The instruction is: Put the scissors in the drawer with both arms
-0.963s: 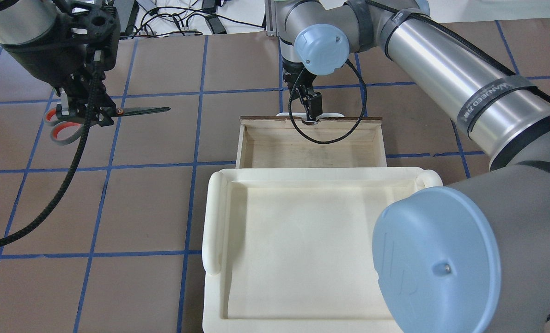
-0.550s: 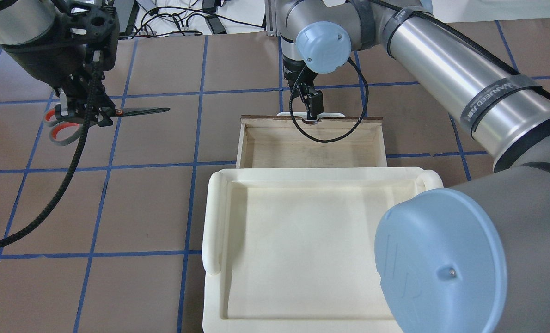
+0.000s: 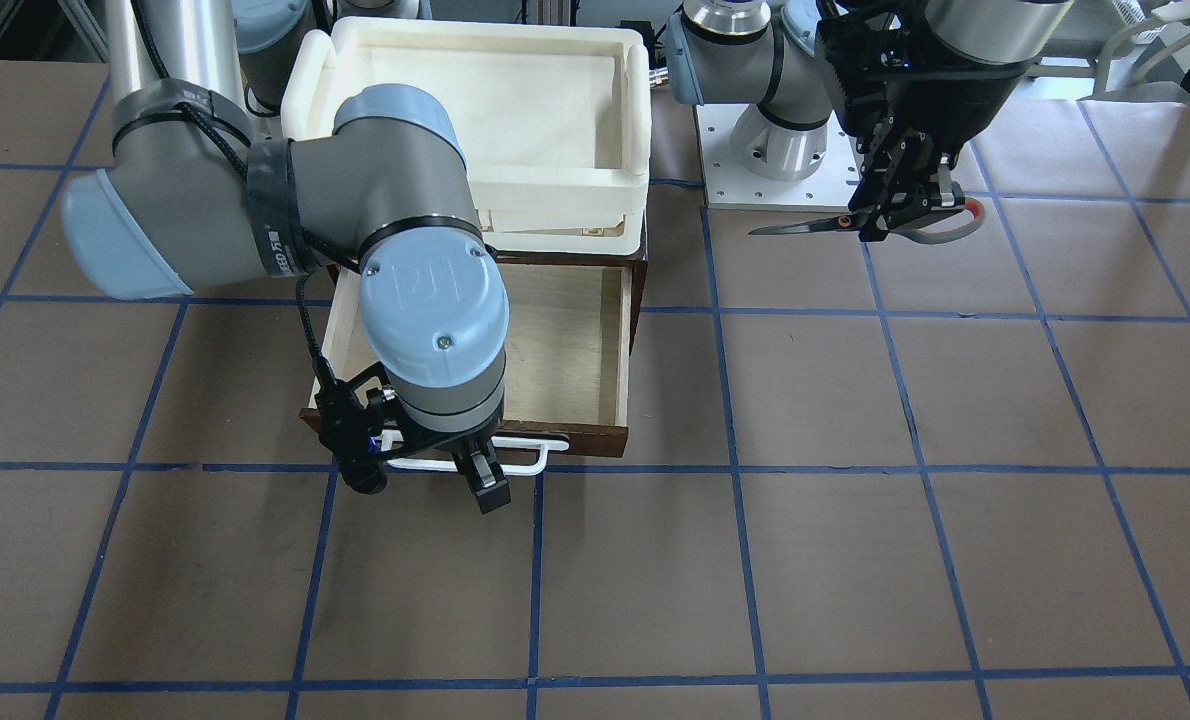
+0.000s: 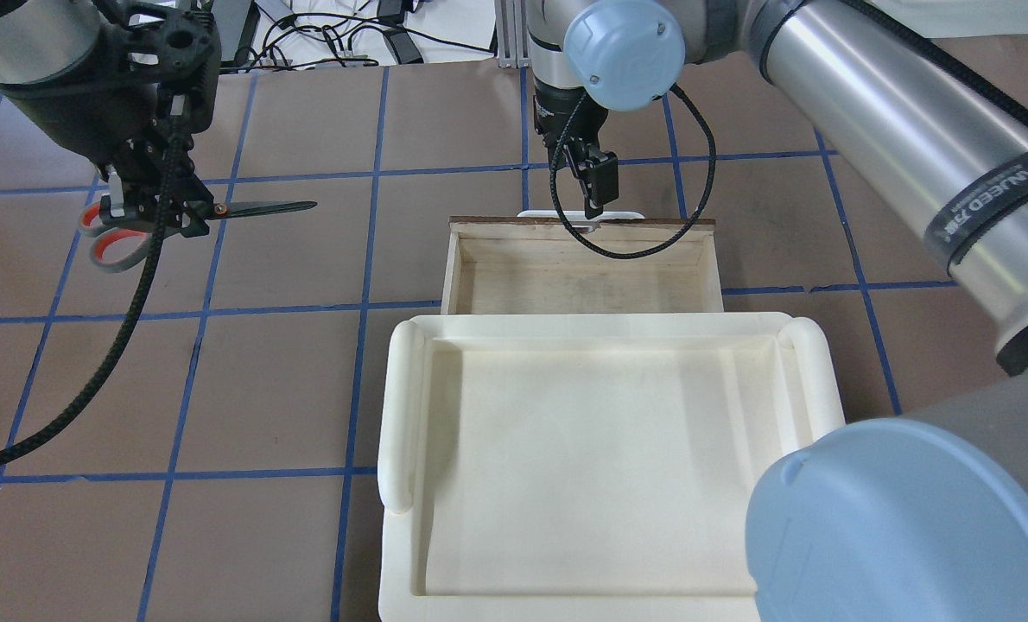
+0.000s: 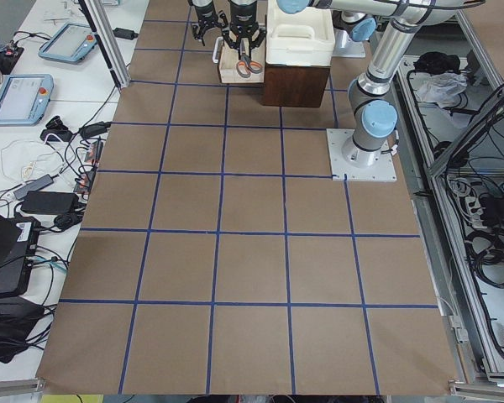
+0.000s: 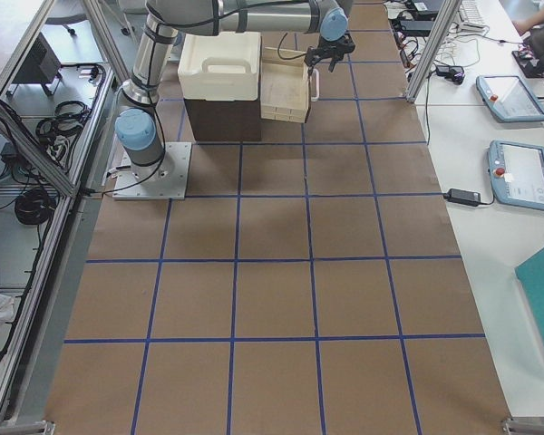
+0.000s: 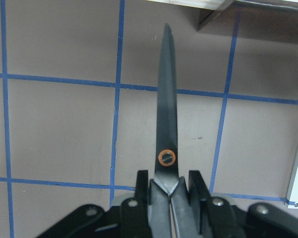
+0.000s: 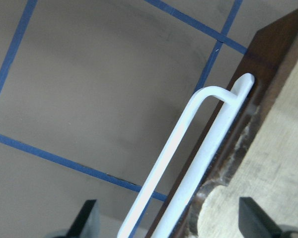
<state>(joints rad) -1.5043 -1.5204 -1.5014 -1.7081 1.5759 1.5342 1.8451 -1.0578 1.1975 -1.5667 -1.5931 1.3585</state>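
The scissors (image 4: 255, 207) have dark blades and grey handles lined orange-red. My left gripper (image 4: 155, 216) is shut on them near the pivot and holds them level, blades pointing toward the drawer. They show in the front view (image 3: 800, 226) and the left wrist view (image 7: 166, 124). The drawer (image 4: 453, 268) is pulled open, with nothing on its pale plywood floor. Its white bar handle (image 4: 622, 213) is on the front side. My right gripper (image 4: 599, 200) is open just above that handle (image 8: 188, 148), its fingers (image 8: 87, 220) wide apart on either side.
A cream-white foam tray (image 4: 397, 415) sits on top of the dark cabinet (image 6: 219, 118) behind the drawer. The table is brown paper with blue tape lines. The left arm's white base plate (image 3: 745, 190) lies near the scissors. Cables lie beyond the far edge.
The right gripper has risen off the drawer handle and the right arm has moved up. The left gripper with the scissors has not moved.
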